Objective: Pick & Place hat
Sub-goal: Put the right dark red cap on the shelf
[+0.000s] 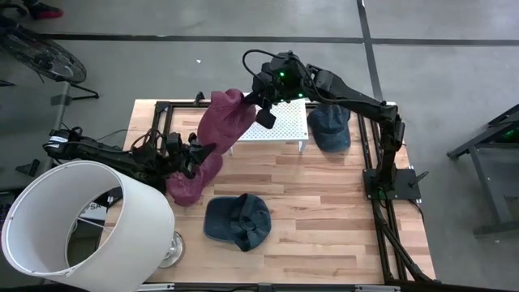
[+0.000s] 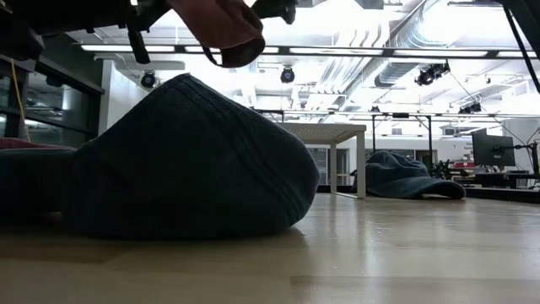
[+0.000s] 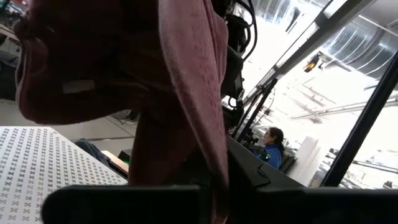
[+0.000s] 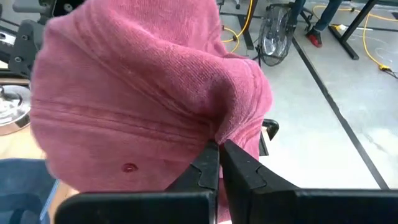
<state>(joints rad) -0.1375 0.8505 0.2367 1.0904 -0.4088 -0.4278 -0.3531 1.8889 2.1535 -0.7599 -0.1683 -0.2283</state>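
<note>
A maroon hat [image 1: 227, 122] hangs in the air between my two grippers, clear of the table; the low view shows it high up [image 2: 224, 25]. My right gripper [image 1: 258, 104] is shut on its far upper end, next to the white perforated stand [image 1: 280, 130]. My left gripper [image 1: 197, 154] is shut on its near lower end. The hat fills both wrist views [image 3: 93, 62] [image 4: 124, 106], with its top button [image 4: 129, 167] showing. A second maroon hat [image 1: 185, 188] lies on the table below the left gripper. My left gripper holds the maroon hat's lower end: a strip of cloth [image 3: 214, 186] runs down between its fingers [image 3: 124, 202], which point sideways and slightly upward. The pinch itself is hidden by the cloth. The hat stands above the fingers, lifted clear. My right gripper pinches a raised fold of the hat's crown [image 4: 217, 134] between its two fingertips [image 4: 208, 158], only at their free ends. It comes from the table's right, slanting down. The hat bulges out beyond the fingers, lifted clear of the table.
A blue hat [image 1: 237, 221] lies on the near middle of the table and fills the low view [image 2: 186, 160]. Another blue hat [image 1: 328, 126] lies right of the white stand [image 2: 325, 131]. A lamp with a big white shade [image 1: 81, 227] stands at the near left corner.
</note>
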